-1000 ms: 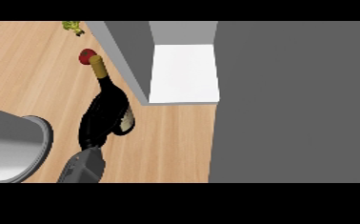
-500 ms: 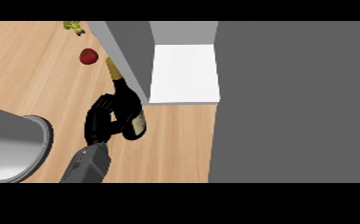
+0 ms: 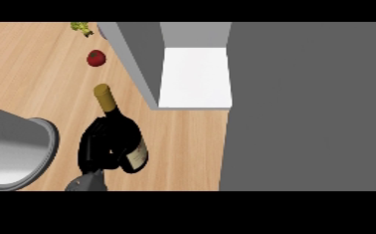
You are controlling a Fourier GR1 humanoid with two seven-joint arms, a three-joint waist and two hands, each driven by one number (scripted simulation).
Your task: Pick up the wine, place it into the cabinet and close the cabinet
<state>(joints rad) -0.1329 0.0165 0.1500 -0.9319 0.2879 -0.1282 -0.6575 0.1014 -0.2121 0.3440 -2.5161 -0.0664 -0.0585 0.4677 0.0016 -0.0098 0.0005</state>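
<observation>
Black fingers of my left hand [image 3: 99, 146] curl round the wine bottle [image 3: 123, 138] body, forearm in from lower edge. Bottle's dark w/ pale label, tan-capped neck aimed up-left, over wood counter [image 3: 44, 78] near open cabinet [image 3: 195, 76].

A red apple [image 3: 96, 58] is lying on the wooden worktop [image 3: 44, 78]; a green bunch [image 3: 81, 27] is sitting beyond it, and a grey round basin [image 3: 22, 151] is showing at left.
</observation>
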